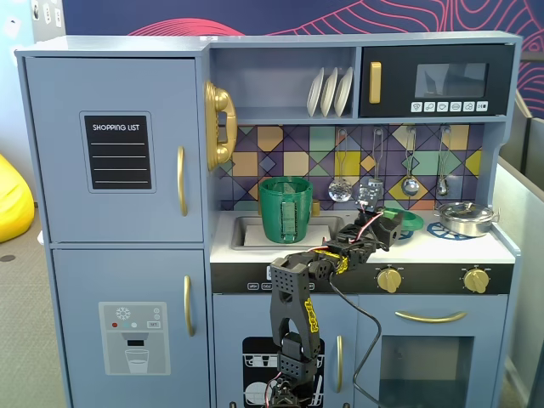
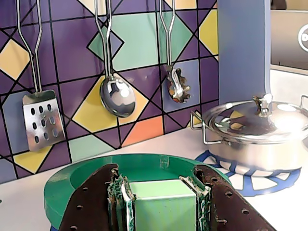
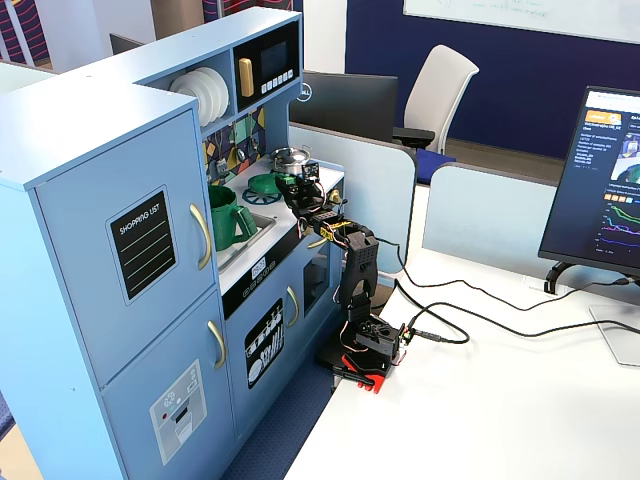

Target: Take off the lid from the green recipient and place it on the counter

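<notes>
The green lid (image 2: 91,180) is off the pot and sits low over the white counter (image 2: 24,202), above a blue burner ring. I cannot tell if it touches the counter. My gripper (image 2: 160,179) is shut on the lid's rectangular knob (image 2: 161,207), one finger on each side. In a fixed view the lid (image 1: 410,219) shows just behind the gripper (image 1: 393,224), right of the sink. The tall green recipient (image 1: 286,210) stands open in the sink. Another fixed view shows the recipient (image 3: 228,218), the lid (image 3: 264,184) and the gripper (image 3: 291,183).
A shiny steel pot with its lid (image 2: 260,132) stands on the right burner ring, close to the green lid; it also shows in a fixed view (image 1: 466,218). Utensils (image 2: 115,96) hang on the tiled back wall. The arm's base (image 3: 368,340) stands on the desk.
</notes>
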